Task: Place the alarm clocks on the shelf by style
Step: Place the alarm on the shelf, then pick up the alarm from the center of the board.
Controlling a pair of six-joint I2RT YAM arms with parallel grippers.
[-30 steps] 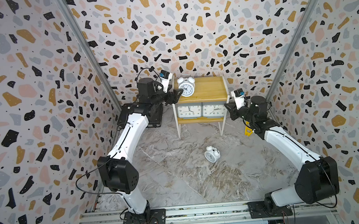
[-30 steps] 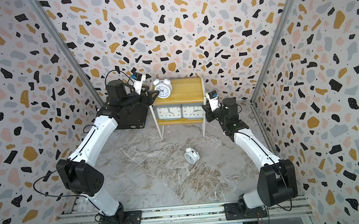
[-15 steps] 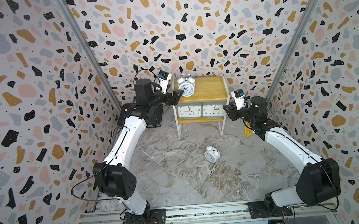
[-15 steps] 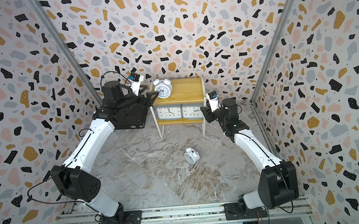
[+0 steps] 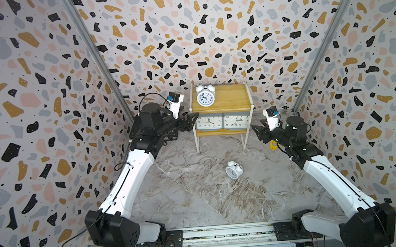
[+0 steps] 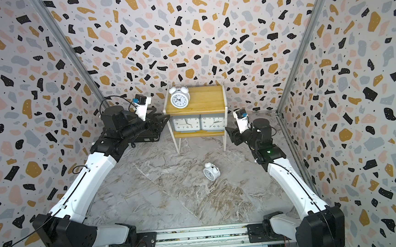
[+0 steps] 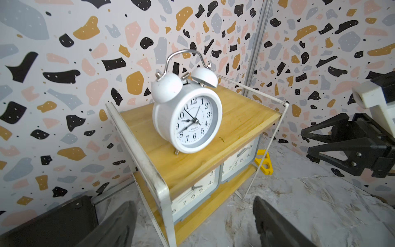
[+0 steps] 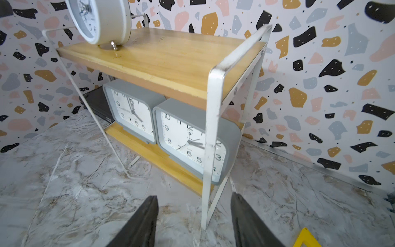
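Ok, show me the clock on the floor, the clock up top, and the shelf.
Floor clock (image 5: 231,173), in a top view, its face.
Top clock (image 7: 193,122), left wrist view, its dial.
Shelf (image 5: 231,98), in a top view, bare top board.

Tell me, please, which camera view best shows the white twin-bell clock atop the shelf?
The left wrist view: the white twin-bell clock is centred and large, with face, bells and handle clear. Both top views show it whole but small. The right wrist view cuts it off, showing only part of its face, case and one foot.
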